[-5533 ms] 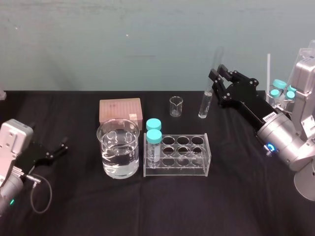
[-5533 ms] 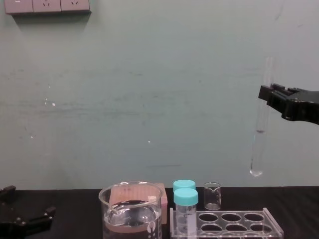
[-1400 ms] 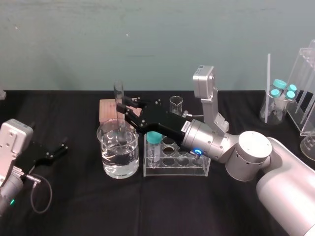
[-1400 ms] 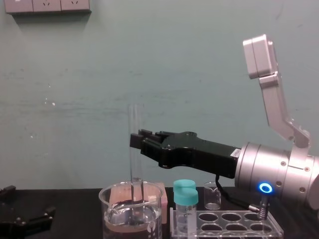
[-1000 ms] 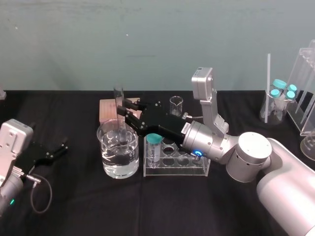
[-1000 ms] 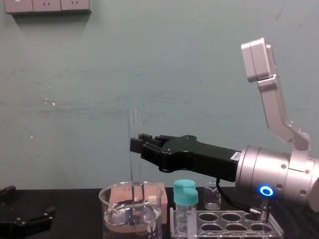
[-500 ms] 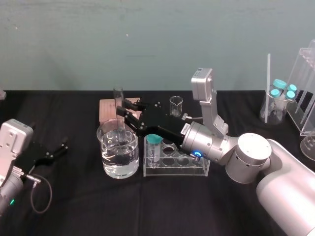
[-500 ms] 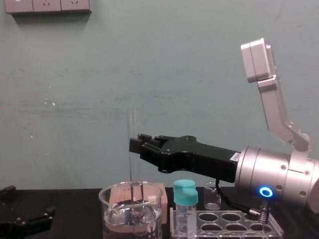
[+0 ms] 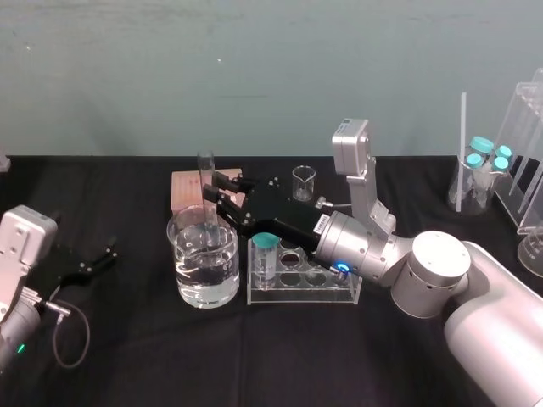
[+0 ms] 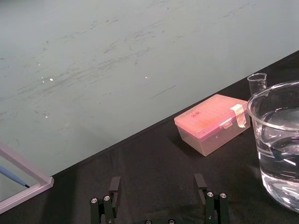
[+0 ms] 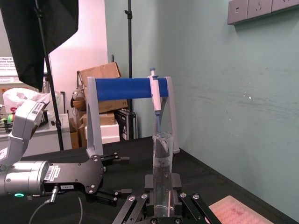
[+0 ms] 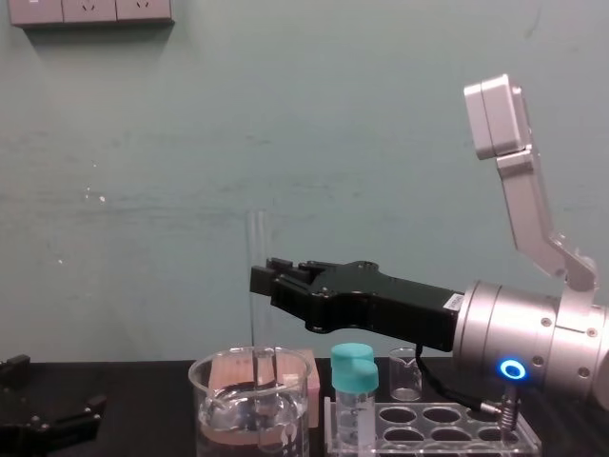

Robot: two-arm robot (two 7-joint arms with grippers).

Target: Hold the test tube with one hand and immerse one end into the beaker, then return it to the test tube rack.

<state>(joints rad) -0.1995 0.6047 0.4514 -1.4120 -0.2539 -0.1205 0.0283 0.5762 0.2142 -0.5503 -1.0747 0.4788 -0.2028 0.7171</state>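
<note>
The test tube [image 9: 205, 178] stands upright, tall, thin and clear, with my right gripper [image 9: 217, 188] shut on its middle. Its lower end is down inside the beaker [image 9: 188, 270], at or just in the water. From the chest, the test tube [image 12: 255, 248] rises above my right gripper [image 12: 259, 281] and drops behind the beaker [image 12: 214, 419] rim. In the right wrist view the test tube [image 11: 162, 158] sits between the fingers. The test tube rack [image 9: 316, 293] stands just right of the beaker. My left gripper [image 9: 95, 259] rests open at the table's left.
A teal-capped vial [image 9: 265, 254] stands in the rack's left end, under my right arm. A pink tip box [image 9: 188, 188] and a tiny beaker [image 9: 304, 182] sit behind. More teal-capped vials [image 9: 485, 157] in clear holders stand at the back right.
The right gripper carried the tube from the back right over to the beaker and lowered its end inside. In the last half second it has hardly moved. The left arm is unmoved.
</note>
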